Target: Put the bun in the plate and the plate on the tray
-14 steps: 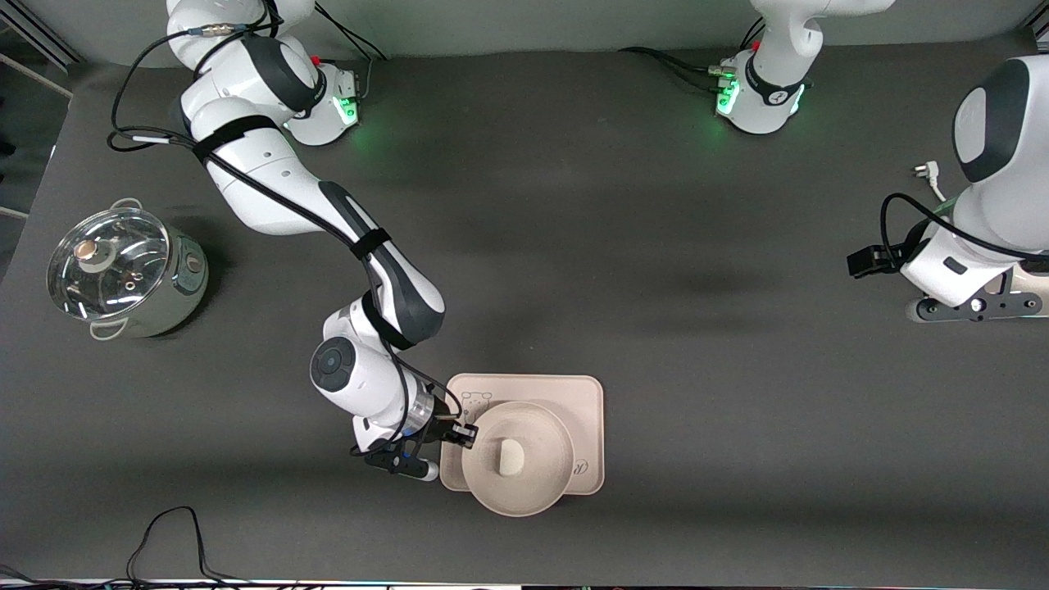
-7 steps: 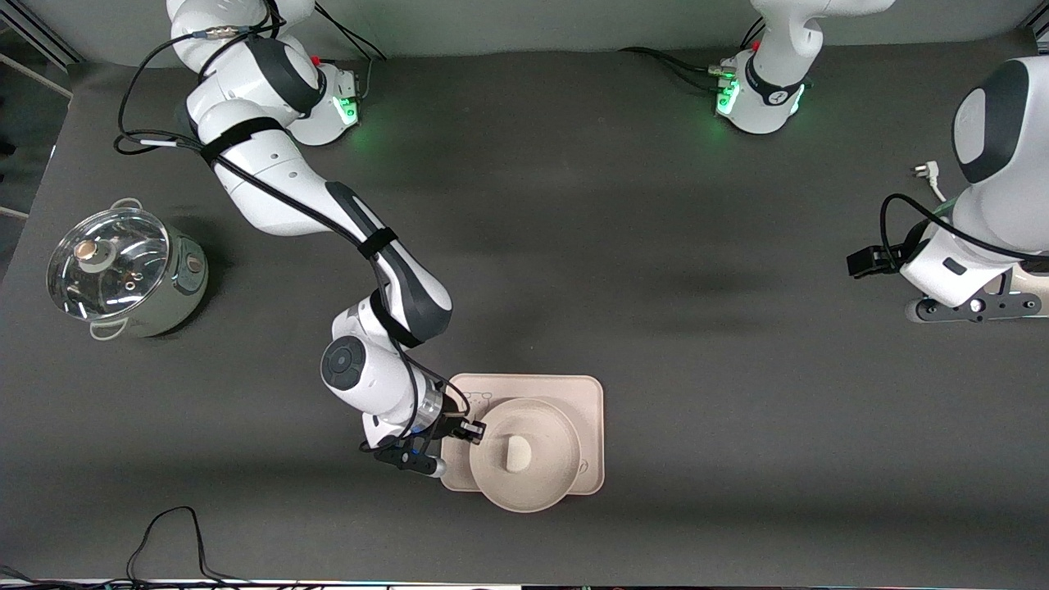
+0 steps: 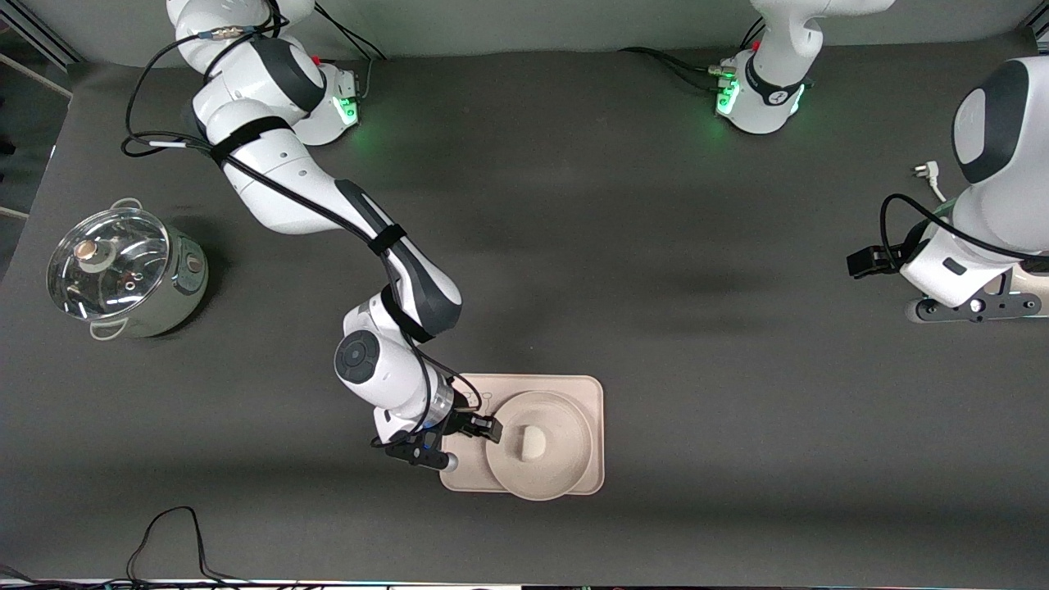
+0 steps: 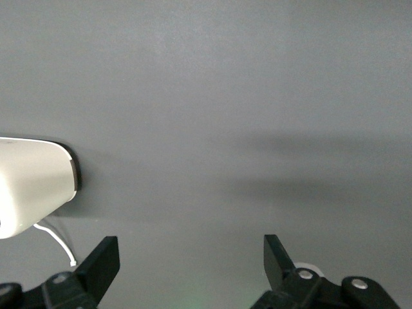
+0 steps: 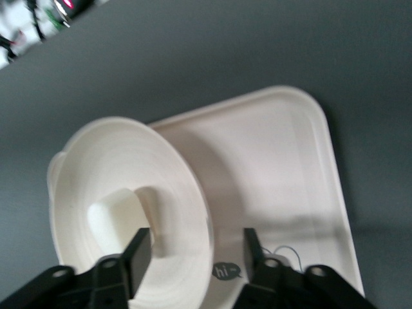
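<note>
The round cream plate (image 3: 565, 469) lies on the cream tray (image 3: 592, 399), its nearer edge just over the tray's nearer edge. The small white bun (image 3: 533, 443) sits in the plate's middle. My right gripper (image 3: 492, 428) is at the plate's rim on the right arm's side. In the right wrist view the gripper (image 5: 193, 235) straddles the plate's rim (image 5: 193, 193), partly open, one finger inside by the bun (image 5: 119, 215), the other over the tray (image 5: 277, 167). My left gripper (image 3: 865, 262) waits open and empty at the left arm's end of the table (image 4: 192, 248).
A steel pot with a glass lid (image 3: 123, 270) stands near the right arm's end of the table. A white plug and cable (image 3: 924, 170) lie by the left arm. A black cable (image 3: 176, 533) loops at the front edge.
The right gripper and the plate with the bun have moved toward the left arm's end and farther from the front camera, so the plate now lies more fully on the tray. The left arm has not moved.
</note>
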Tool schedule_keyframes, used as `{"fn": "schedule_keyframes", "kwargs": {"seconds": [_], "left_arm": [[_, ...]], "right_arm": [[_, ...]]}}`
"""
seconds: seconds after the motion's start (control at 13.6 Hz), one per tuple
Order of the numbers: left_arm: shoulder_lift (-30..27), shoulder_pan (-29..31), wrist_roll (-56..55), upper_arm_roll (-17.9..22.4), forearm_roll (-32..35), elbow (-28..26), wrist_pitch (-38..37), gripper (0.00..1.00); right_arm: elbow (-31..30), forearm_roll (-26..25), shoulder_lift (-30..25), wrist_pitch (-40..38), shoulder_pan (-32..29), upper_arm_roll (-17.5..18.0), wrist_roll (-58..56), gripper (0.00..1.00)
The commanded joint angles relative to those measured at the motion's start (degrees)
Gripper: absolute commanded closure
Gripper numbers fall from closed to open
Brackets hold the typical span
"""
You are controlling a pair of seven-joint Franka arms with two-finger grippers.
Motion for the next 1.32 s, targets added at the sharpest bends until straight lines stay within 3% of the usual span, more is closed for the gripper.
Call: {"fn": "schedule_keyframes", "kwargs": {"seconds": [0.0, 0.15, 0.44, 0.66, 0.81, 0.95, 1.1, 1.25], "left_arm": [[0.39, -0.67, 0.38, 0.46, 0.91, 1.32, -1.44, 0.00], [0.13, -0.67, 0.21, 0.46, 0.91, 1.32, -1.53, 0.00], [-3.29, -1.81, -2.85, -0.41, 0.82, 1.06, -5.31, 0.00], [-8.55, -1.99, -5.41, -2.00, 0.64, -0.60, -7.07, 0.00], [-12.16, -1.20, -5.50, -2.00, 0.12, -3.68, -6.02, 0.00], [-12.26, 0.37, -5.07, -2.17, -0.06, -2.73, -6.28, 0.00], [-12.00, 4.58, -4.71, -5.23, -0.15, -1.15, -6.63, 0.00], [-10.86, 6.18, -4.63, -6.39, -0.06, 0.78, -6.98, 0.00]], "right_arm": [[-2.17, -4.72, -7.44, -5.07, -0.07, -0.67, 0.98, 0.00], [-9.53, -6.85, -15.96, -5.89, -0.59, -4.69, 0.20, 0.00], [-22.54, -6.42, -30.37, -7.72, -1.83, -8.83, -1.29, 0.00], [-27.93, -5.72, -41.37, -22.09, -3.06, -11.82, -7.42, 0.00], [-29.86, 1.02, -48.31, -30.63, -3.14, -16.73, -14.36, 0.00], [-33.80, 2.99, -54.55, -33.65, -3.32, -20.34, -19.30, 0.00], [-38.63, 3.16, -60.62, -35.41, -3.41, -23.33, -22.29, 0.00], [-42.07, 3.08, -65.64, -37.60, -4.11, -24.57, -23.01, 0.00]]}}
